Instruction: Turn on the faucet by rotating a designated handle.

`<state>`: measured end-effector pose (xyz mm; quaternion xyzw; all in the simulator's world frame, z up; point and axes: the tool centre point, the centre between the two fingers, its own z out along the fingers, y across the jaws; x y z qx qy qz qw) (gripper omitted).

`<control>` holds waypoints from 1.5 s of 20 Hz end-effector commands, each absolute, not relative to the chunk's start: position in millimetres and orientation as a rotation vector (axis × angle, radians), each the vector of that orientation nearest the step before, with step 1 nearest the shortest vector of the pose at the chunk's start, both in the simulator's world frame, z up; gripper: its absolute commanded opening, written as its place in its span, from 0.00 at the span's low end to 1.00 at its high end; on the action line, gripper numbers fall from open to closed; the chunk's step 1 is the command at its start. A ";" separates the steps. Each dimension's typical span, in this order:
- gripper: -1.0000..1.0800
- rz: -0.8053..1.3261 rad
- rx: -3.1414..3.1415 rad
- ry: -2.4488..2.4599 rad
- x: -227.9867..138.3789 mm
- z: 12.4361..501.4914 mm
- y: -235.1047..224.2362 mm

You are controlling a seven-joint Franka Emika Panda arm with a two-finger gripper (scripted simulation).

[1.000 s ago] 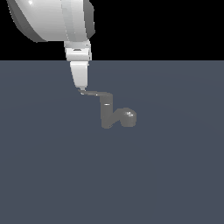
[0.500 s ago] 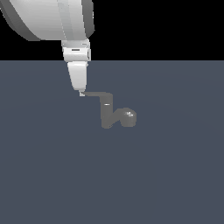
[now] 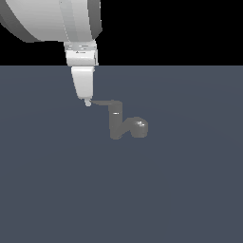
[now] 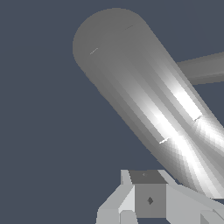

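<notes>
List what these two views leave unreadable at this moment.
- Claw opening: exterior view shows it side-on as one narrow tip; wrist view crops it at the frame edge.
- Contact with the handle tip: too small in the exterior view.
- Faucet: wrist view is a close-up, its far end cut off by the frame.

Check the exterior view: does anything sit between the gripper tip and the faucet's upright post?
Only the handle. It runs from the gripper at its tip to the top of the faucet post; nothing else shows there in the exterior view.
</notes>
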<state>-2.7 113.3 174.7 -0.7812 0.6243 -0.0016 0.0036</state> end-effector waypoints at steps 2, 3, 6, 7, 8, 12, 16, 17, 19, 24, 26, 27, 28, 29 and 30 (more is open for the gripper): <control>0.00 -0.003 -2.443 1.971 -11.6 173.9 99.2; 0.00 -0.003 -2.443 1.971 -14.1 173.9 96.8; 0.00 -0.002 -2.443 1.972 -21.6 173.6 89.3; 0.00 -0.002 -2.443 1.972 -24.1 173.6 86.9; 0.00 -0.002 -2.443 1.972 -26.6 173.4 84.4; 0.00 -0.001 -2.443 1.973 -36.6 173.1 74.5; 0.00 0.000 -2.443 1.974 -46.5 173.1 64.8; 0.00 0.000 -2.443 1.974 -48.9 173.0 62.3; 0.00 0.000 -2.443 1.975 -53.7 172.9 57.4; 0.00 -0.003 -2.448 1.960 -50.0 174.8 47.2; 0.00 -0.003 -2.447 1.962 -50.0 174.4 34.4; 0.00 -0.002 -2.447 1.964 -50.0 174.2 28.0; 0.00 -0.002 -2.446 1.965 -50.0 174.1 21.7; 0.00 -0.002 -2.446 1.967 -50.0 173.9 15.5; 0.00 -0.001 -2.446 1.968 -50.0 173.7 9.3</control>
